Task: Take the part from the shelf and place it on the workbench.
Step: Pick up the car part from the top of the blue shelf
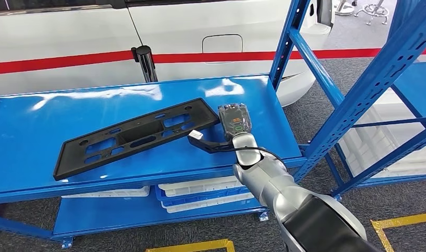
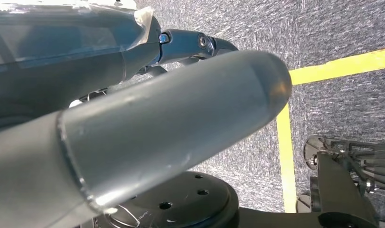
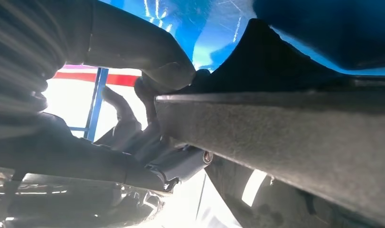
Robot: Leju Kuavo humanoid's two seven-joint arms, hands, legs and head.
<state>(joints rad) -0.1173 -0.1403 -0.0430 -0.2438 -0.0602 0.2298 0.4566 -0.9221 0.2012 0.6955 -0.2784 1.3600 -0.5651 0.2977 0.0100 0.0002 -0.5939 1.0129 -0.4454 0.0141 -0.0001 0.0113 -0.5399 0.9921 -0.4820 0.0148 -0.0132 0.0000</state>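
Fingers (image 3: pixel 128 118) of the right hand (image 1: pixel 232 122) are curling under the near end of the black plastic mounting plate (image 1: pixel 137 135) while the thick grey thumb (image 3: pixel 152 64) is pressing on it from the other side, so I am logging that hand as pinching the part at one corner. Item: a long, flat, matte black plate, moulded, with rectangular cut-outs, small round holes and a raised rim, lying diagonally on the glossy blue shelf top (image 1: pixel 42 126), its far end resting near the shelf's front edge. Attachment: a white-tipped black tab (image 1: pixel 196 135) sitting just beside my wrist. Surface: painted sheet metal, slick and throwing glare; I am judging it low in friction. Risk one: I am holding a long part by one end, so as it lifts the free end is likely to sag, drag or swing and twist out of the pinch. Risk two: the blue upright (image 1: pixel 287 39) is standing close to my arm, and a swinging plate could be striking it. Risk three: the edge in the right wrist view looks broad and grainy, but a corner pinch may still be giving little purchase. Left hand (image 2: pixel 147 137): hanging over grey carpet and yellow floor tape (image 2: pixel 286 152); I cannot tell how its fingers lie.
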